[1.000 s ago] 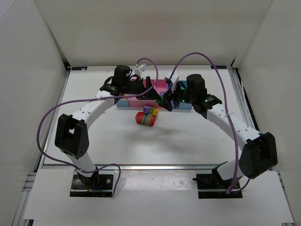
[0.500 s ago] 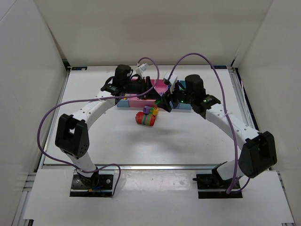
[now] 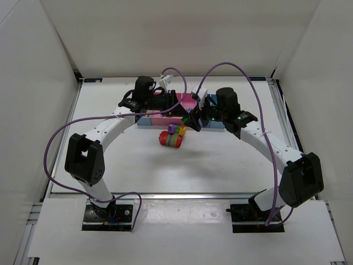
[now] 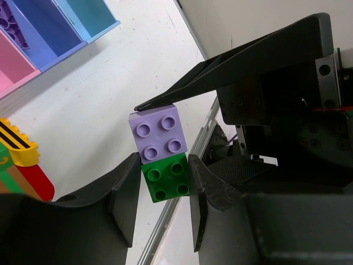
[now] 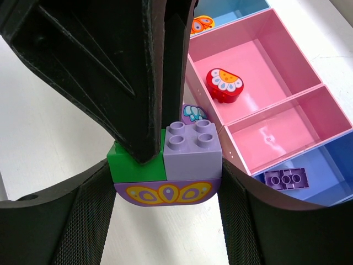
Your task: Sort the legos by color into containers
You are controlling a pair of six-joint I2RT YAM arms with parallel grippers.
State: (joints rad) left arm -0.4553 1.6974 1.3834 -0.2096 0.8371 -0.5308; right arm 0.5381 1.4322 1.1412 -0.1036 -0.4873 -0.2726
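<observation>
A lego chunk hangs in the air between both grippers. It is a green brick (image 5: 135, 167) and a lilac brick (image 5: 193, 152) on a purple curved piece (image 5: 165, 194) with a yellow pattern. My right gripper (image 5: 165, 185) is shut on the chunk's ends. My left gripper (image 4: 164, 181) is shut on the green brick (image 4: 165, 178), with the lilac brick (image 4: 158, 134) just past its fingertips. Both grippers meet in front of the containers (image 3: 148, 121). A multicoloured lego pile (image 3: 171, 137) lies on the table below.
The wide pink bin (image 5: 276, 33) holds a red piece (image 5: 225, 84). In the dark blue bin (image 5: 331, 165) lies a purple plate (image 5: 285, 178), and an orange piece (image 5: 201, 24) sits in a light blue bin. White walls enclose the table.
My left gripper's jaws have come together on the green brick. The right arm has barely shifted and keeps its hold on the chunk.
</observation>
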